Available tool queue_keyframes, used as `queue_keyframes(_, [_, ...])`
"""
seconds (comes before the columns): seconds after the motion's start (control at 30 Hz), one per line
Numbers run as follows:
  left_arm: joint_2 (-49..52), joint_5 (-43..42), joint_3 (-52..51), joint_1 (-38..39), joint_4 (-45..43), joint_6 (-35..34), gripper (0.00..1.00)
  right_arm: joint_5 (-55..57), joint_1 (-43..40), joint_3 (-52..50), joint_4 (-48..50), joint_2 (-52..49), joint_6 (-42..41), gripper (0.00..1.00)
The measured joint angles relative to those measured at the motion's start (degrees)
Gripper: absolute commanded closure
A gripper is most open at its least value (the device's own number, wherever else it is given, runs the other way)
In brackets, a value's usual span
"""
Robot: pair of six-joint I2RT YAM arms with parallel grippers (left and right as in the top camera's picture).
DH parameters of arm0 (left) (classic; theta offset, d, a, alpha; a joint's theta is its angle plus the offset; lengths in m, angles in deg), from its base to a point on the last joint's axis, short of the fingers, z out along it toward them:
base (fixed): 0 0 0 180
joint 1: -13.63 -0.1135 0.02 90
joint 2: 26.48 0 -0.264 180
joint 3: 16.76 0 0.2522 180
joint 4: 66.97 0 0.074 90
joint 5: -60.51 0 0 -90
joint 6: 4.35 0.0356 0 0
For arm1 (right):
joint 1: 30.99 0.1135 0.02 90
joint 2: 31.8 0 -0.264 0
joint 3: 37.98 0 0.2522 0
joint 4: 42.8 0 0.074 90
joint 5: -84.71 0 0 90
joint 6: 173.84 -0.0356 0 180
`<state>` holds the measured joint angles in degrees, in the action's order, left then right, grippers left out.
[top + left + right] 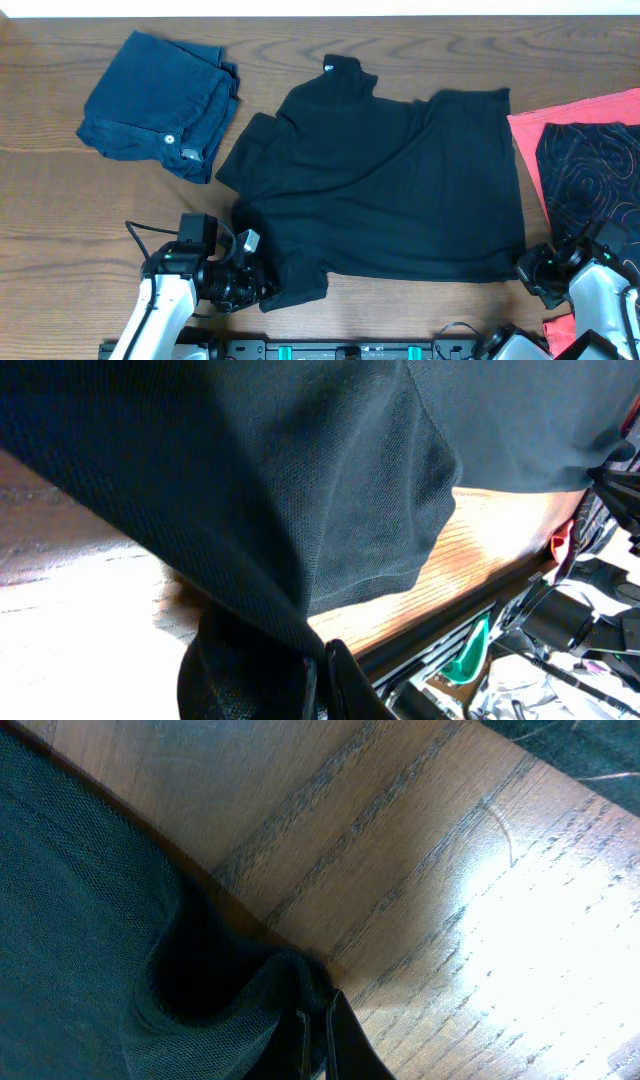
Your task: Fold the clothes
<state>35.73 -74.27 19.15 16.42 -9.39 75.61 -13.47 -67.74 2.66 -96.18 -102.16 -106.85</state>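
The left gripper sits at about seven o'clock on the table, its jaws closed on a bunch of cloth at the near sleeve of the black T-shirt. The right gripper, at about five o'clock, is pinched on the shirt's near hem corner. The shirt itself lies spread across the middle of the table, with its collar toward nine o'clock. From where I stand, the weak point looks like the left grip. It holds a loose wad of sleeve, not a clean edge, so a lift could let a layer slide out, or drag the sleeve up alone and leave the body wrinkled underneath. If the two arms rise unevenly, the near edge would probably skew and the fold land crooked. The right corner lies close to the red cloth and the patterned dark garment at three o'clock, so a wide swing there might snag them. The folded denim at ten o'clock sits just beside the far sleeve, so a fold carried that way might catch it.
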Motion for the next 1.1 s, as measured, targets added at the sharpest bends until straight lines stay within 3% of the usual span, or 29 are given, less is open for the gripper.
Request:
queue_keyframes(0.27, [0.0,-2.6,2.8,0.0,0.6,0.0,0.94,-0.5,0.0,1.3,-3.2,-0.9,0.3,0.99])
queue_keyframes(0.53, [-3.7,-4.7,14.2,0.0,1.8,0.0,0.94,-8.4,0.0,11.4,-18.1,-0.7,3.2,0.99])
queue_keyframes(0.83, [-10.8,-1.5,17.3,0.0,13.5,0.1,0.94,-8.0,-0.7,20.6,-25.7,6.0,4.4,0.99])
queue_keyframes(1.1, [-17.8,0.2,17.4,0.0,21.0,0.1,0.94,-1.5,-1.7,22.3,-29.9,12.6,3.7,0.99])
